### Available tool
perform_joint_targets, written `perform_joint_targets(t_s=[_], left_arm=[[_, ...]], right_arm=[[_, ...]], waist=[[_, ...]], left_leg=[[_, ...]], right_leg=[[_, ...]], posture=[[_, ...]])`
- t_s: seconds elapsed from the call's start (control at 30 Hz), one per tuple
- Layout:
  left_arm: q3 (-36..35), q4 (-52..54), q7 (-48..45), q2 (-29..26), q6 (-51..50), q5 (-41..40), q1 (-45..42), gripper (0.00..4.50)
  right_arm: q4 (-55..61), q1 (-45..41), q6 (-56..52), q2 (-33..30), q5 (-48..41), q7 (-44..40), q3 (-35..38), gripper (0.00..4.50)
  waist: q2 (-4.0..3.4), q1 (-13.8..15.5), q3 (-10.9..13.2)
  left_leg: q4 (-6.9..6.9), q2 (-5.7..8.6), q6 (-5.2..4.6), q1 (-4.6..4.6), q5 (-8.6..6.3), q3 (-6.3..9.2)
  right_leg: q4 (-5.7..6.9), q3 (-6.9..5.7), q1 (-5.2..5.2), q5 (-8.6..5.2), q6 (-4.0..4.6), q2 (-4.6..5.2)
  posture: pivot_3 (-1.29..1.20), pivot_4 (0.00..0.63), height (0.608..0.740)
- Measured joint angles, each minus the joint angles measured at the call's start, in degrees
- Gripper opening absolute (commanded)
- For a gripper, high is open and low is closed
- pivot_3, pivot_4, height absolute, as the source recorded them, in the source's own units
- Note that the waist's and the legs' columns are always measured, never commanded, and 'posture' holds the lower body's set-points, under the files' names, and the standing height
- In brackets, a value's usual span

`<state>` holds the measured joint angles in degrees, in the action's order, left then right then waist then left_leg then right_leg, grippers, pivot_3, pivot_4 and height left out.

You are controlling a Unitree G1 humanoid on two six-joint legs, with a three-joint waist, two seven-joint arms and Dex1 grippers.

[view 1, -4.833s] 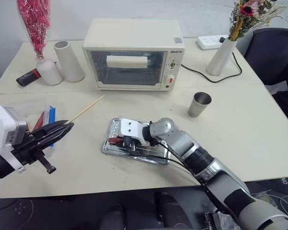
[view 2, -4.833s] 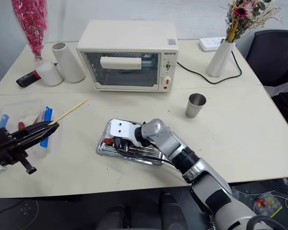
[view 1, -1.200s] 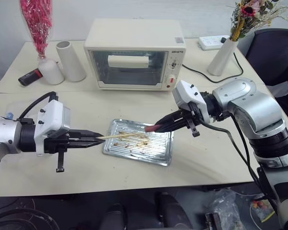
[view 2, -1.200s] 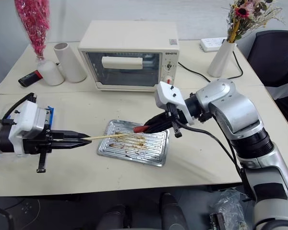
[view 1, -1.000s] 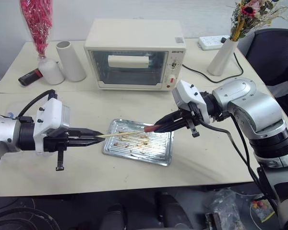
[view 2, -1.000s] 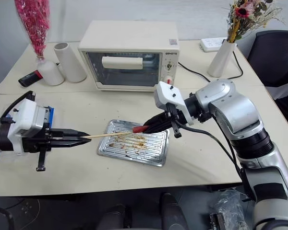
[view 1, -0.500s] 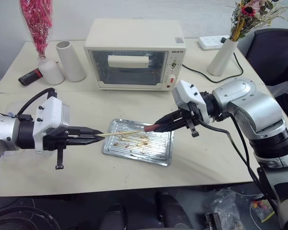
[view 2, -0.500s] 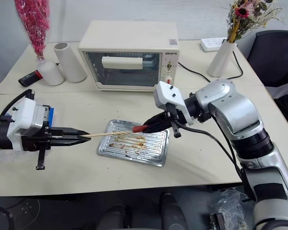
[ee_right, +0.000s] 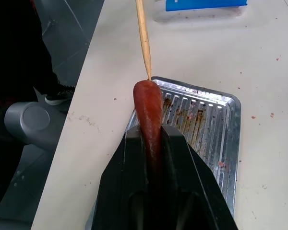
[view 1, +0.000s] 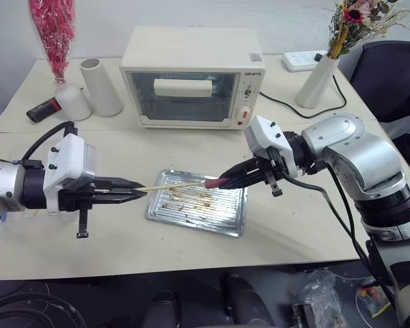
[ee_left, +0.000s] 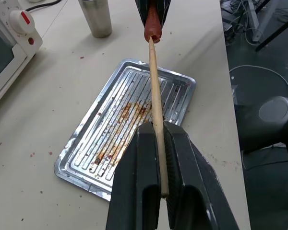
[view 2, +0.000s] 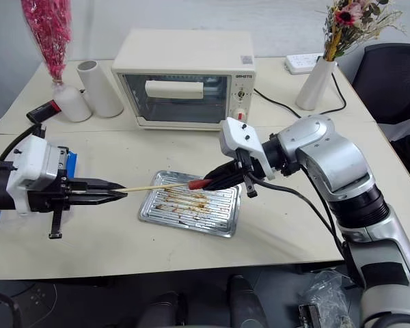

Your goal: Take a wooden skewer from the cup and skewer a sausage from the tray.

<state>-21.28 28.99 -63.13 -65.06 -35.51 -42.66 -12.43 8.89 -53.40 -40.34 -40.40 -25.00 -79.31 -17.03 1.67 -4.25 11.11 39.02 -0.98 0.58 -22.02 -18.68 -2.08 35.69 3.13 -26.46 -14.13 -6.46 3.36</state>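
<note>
- The bench (view 1: pixel 123 239) is seen carrying everything; at its far side a white toaster oven (view 1: pixel 191 75) is placed, well apart from the work.
- The tray (view 1: pixel 197 212) is laid flat on the bench between the two arms, near the front edge. Only brownish grease marks are seen on its ridged bottom, so the sausage is judged to have been taken from it already.
- The right pincer (view 1: pixel 227 182) is held above the tray's far right corner, pointing to the robot's left. It is closed on the sausage (ee_right: pixel 148 108), so that the rounded end sticks out free toward the other arm.
- The left pincer (view 1: pixel 138 192) is held above the bench just beside the tray's left edge, facing the right one. It is closed tightly on the blunt end of the wooden skewer (ee_left: pixel 155 103), which is kept almost level, so that its point is aimed along the sausage's length.
- The cup (ee_left: pixel 96 17) is left standing upright on the bench beyond the tray; nothing can be seen inside it.
- The skewer's point is seen touching the sausage's free end, or just entering it; how deep cannot be told. The piercing step is judged to be in hand: both things must be kept on one line, otherwise the thin stick may slide off the glossy skin or bend.
</note>
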Motion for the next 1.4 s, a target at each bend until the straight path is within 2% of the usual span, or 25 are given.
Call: perform_joint_targets(t_s=[0.7,1.4], left_arm=[[0.0,0.0,-0.1,0.2,0.0,0.1,1.2,0.00],[0.3,-0.2,-0.3,0.2,0.6,0.4,-0.2,0.00]], right_arm=[[-2.7,-1.6,-0.7,0.1,-0.7,0.9,0.0,0.08],[0.1,-1.2,-1.5,0.0,-2.0,1.4,0.0,0.08]], waist=[[0.00,0.0,0.0],[0.00,0.0,0.0]], left_leg=[[0.01,0.00,-0.01,0.00,0.00,0.00],[0.01,0.00,-0.01,0.00,0.00,0.00]], right_leg=[[0.07,0.00,0.00,0.00,0.00,0.00],[0.08,0.00,0.00,0.00,0.00,0.00]], posture=[[0.00,0.150,0.740],[0.00,0.150,0.740]])
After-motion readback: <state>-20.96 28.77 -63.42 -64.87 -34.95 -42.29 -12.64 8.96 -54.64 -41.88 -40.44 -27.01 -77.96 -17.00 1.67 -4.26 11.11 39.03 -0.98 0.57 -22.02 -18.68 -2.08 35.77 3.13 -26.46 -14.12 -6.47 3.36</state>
